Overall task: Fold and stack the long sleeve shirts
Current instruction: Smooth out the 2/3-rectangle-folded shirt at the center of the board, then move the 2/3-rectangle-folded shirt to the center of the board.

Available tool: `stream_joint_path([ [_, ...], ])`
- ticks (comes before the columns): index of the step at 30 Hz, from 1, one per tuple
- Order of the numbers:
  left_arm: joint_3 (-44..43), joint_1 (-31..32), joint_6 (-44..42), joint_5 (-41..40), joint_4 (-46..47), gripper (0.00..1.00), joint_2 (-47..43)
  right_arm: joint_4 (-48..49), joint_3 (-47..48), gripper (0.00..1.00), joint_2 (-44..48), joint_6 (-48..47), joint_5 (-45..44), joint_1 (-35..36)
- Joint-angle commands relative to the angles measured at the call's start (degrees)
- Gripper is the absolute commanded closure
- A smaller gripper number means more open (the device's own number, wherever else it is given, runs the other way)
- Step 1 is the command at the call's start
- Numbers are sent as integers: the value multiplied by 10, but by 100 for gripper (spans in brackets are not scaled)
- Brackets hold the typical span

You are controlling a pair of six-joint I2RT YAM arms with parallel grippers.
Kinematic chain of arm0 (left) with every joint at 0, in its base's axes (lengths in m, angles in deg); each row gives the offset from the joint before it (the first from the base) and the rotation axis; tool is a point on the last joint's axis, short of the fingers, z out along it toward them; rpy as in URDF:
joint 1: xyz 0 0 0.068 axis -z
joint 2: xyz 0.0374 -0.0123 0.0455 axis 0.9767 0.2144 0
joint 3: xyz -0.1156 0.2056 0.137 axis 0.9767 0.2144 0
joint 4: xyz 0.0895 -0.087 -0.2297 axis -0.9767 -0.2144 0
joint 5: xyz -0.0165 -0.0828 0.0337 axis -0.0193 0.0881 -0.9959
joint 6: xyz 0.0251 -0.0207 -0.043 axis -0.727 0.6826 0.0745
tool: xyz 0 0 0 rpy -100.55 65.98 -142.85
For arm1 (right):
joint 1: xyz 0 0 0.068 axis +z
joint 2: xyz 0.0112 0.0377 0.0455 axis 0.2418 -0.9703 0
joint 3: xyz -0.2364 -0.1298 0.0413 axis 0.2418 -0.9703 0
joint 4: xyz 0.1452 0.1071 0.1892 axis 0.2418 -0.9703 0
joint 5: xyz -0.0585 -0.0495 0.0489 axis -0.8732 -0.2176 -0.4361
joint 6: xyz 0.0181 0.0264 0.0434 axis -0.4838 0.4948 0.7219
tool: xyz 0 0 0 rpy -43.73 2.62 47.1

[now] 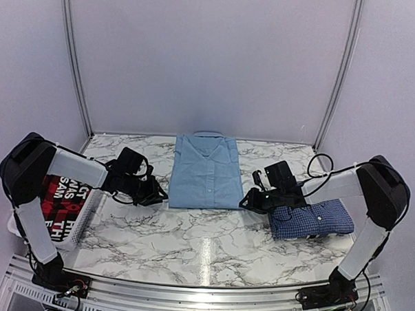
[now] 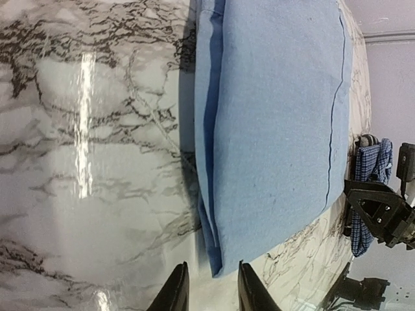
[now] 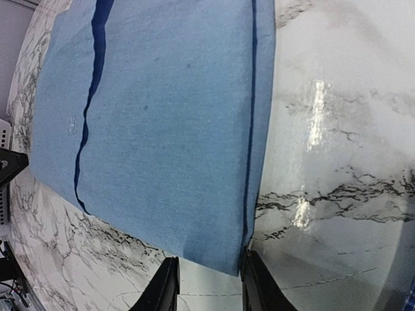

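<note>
Stacking stage. Left tool (image 2: pixel 211 272), right tool (image 3: pixel 211 260) parted, empty, at corners of light blue shirt (image 1: pixel 205 170). Needs pinching both, carrying onto checked shirt (image 1: pixel 322 219).

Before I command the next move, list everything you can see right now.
light blue shirt: one, light blue, folded, centre rear of table
checked shirt: one, dark blue with white check, folded, table right
printed garment: one, red and black with white letters, in the basket
basket: one, white, table's left edge
table: one, white-grey marble
left gripper: black, jaws open, at light blue shirt's near left corner
right gripper: black, jaws open, at its near right corner
</note>
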Motion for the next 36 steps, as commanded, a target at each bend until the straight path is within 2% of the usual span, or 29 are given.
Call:
stream_joint_path([
  [1,40,16,17,-8,25,71,-29,10,-12,71,-7,-7,-4,-6],
  [8,46,45,43,-14,52,71,-10,26,-27,71,-10,3,6,-9],
  [25,13,47,56,-38,57,71,42,57,-30,72,-25,14,28,-21],
  [36,12,48,62,-32,57,83,45,78,-32,79,-33,24,51,-24],
])
